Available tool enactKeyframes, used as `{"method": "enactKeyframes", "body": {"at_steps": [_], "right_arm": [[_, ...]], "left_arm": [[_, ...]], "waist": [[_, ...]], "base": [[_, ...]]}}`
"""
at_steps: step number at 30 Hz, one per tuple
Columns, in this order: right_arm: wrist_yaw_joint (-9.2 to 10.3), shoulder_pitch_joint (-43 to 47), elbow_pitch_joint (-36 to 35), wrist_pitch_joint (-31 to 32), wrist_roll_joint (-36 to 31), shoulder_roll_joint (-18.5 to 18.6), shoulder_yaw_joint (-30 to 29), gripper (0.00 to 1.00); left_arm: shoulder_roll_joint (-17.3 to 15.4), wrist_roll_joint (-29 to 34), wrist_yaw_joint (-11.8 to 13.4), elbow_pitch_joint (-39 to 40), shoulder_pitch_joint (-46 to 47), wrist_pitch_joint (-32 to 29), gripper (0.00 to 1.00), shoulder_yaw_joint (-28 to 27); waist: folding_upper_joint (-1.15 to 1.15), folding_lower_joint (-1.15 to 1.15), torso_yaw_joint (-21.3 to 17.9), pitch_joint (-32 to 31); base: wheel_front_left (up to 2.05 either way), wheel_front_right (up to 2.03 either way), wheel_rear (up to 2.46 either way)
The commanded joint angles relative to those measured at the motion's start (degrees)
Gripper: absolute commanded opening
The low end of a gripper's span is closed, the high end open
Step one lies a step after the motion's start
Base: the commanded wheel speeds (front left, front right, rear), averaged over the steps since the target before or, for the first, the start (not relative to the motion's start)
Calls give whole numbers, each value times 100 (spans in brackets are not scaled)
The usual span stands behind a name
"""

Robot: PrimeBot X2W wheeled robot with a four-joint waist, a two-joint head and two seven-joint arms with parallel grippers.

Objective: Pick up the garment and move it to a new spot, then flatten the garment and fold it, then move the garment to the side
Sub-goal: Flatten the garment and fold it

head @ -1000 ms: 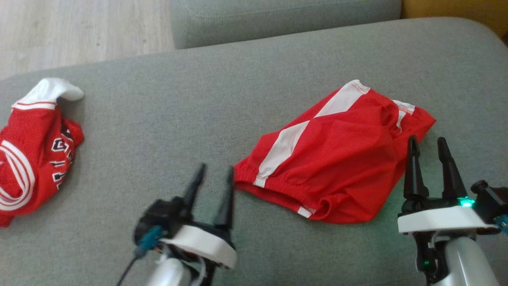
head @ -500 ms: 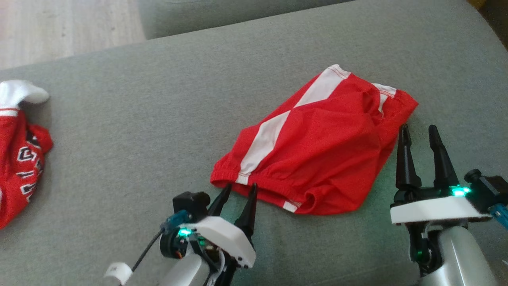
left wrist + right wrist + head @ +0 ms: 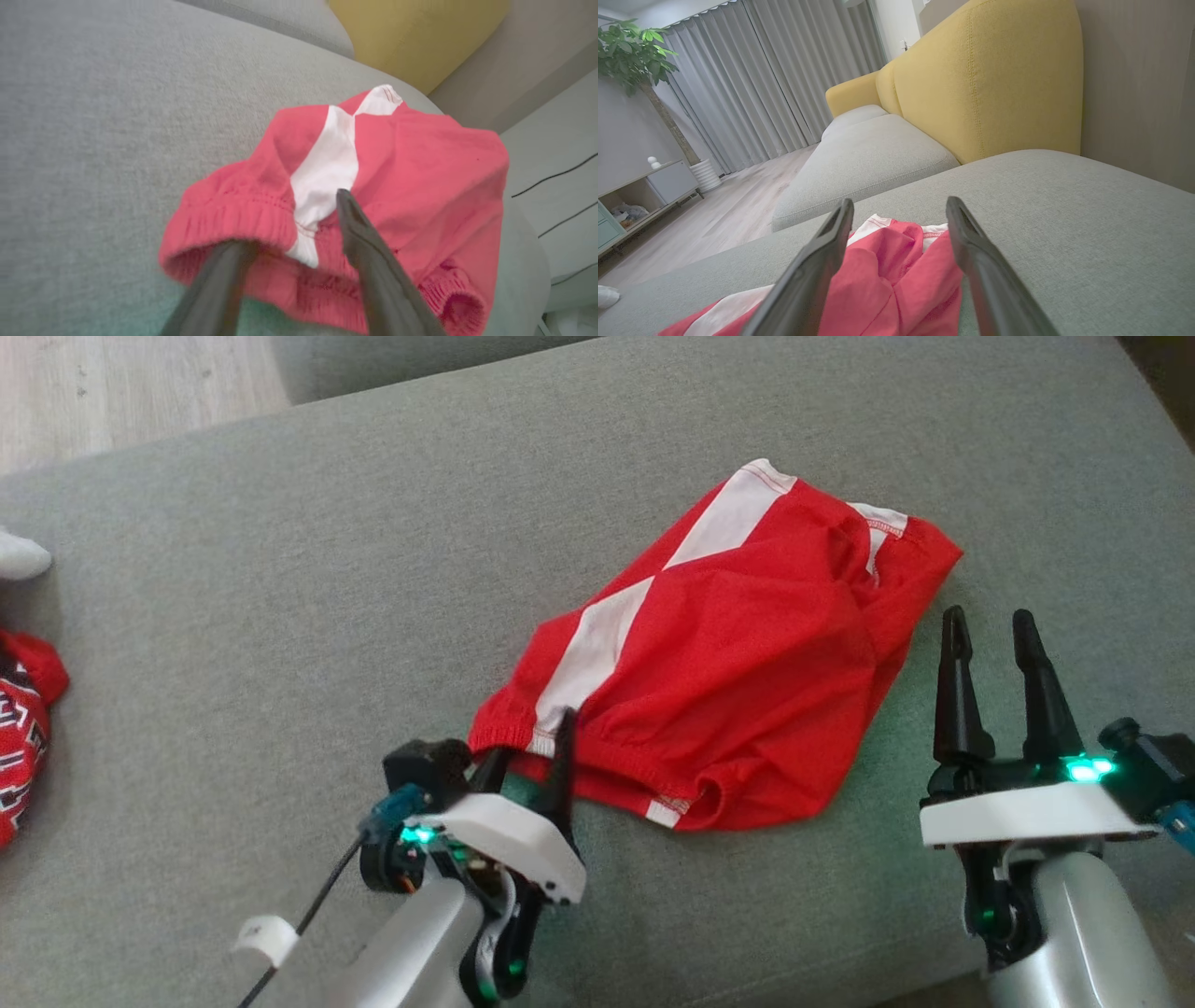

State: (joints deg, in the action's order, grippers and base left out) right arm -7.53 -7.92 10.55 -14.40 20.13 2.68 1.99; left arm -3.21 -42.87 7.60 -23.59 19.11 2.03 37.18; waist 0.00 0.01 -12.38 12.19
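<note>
A: Left jaws, state?
B: Apart, astride the shorts (image 3: 738, 653) waistband: one finger under the hem, one over the cloth, not closed on it.
A: Right jaws?
B: Wide, empty; the shorts' far corner lies just beside their left finger.
A: Shorts location?
B: On the grey cushion (image 3: 280, 569), between both jaws.

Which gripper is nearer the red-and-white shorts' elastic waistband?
Left. The left gripper straddles the elastic waistband, one finger beneath, one on top; the right gripper hangs beside the red shorts, at their opposite end.
</note>
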Motion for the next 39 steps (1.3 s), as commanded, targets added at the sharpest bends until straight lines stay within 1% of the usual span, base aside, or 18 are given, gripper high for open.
{"method": "enactKeyframes", "body": {"at_steps": [1,4,6,8,11,16,18,20,23,26,29,32,35,39], "right_arm": [[4,-167,-204,-60,12,20,127,100],[4,-175,-182,-60,18,20,128,100],[4,-185,-159,-60,43,20,140,100],[4,-199,-141,-60,78,20,171,100],[4,-238,-126,-60,170,20,229,100],[4,-296,-84,-60,338,20,377,100],[4,-304,-74,-60,406,20,448,100],[4,-312,-57,-60,473,20,507,100],[4,-300,-48,-60,552,20,571,100],[4,-267,-56,-60,594,20,579,100],[4,-214,-71,-60,622,20,536,100],[4,-180,-71,-60,640,20,483,100],[4,-160,-64,-60,657,20,424,100],[4,-180,-20,-60,631,20,400,100]], "left_arm": [[33,-20,18,147,222,79,0,-180],[-6,41,22,156,343,273,0,-253],[-111,142,-5,174,474,351,0,-261],[-266,275,-48,204,672,368,0,-251],[-589,559,-113,264,1158,298,0,-226],[-1062,988,-388,369,2247,43,0,-167],[-1216,1239,-555,354,2733,-16,0,-59],[-1271,1454,-682,326,3209,78,0,-10],[-1249,1693,-801,263,3830,401,0,-15],[-1199,1908,-925,275,4216,741,0,68],[-1130,1999,-1102,379,4213,920,0,285],[-1154,2054,-1244,576,3801,937,0,675],[-1271,2016,-1365,819,3074,740,0,1248],[-1595,1968,-1449,1126,2099,453,0,2060]], "waist": [[0,-1,-2,-3],[0,-1,-19,-20],[0,-1,-44,-64],[0,-1,-81,-115],[0,-1,-170,-199],[0,-1,-380,-317],[0,-1,-461,-347],[0,-1,-524,-383],[0,-1,-583,-438],[0,-1,-566,-478],[0,-1,-461,-495],[0,-1,-315,-495],[0,-1,-133,-483],[0,-1,93,-470]], "base": [[0,0,0],[0,0,0],[0,0,0],[0,0,0],[0,0,0],[0,0,0],[0,0,0],[0,0,0],[0,0,0],[0,0,0],[0,0,0],[0,0,0],[0,0,0],[0,0,0]]}}
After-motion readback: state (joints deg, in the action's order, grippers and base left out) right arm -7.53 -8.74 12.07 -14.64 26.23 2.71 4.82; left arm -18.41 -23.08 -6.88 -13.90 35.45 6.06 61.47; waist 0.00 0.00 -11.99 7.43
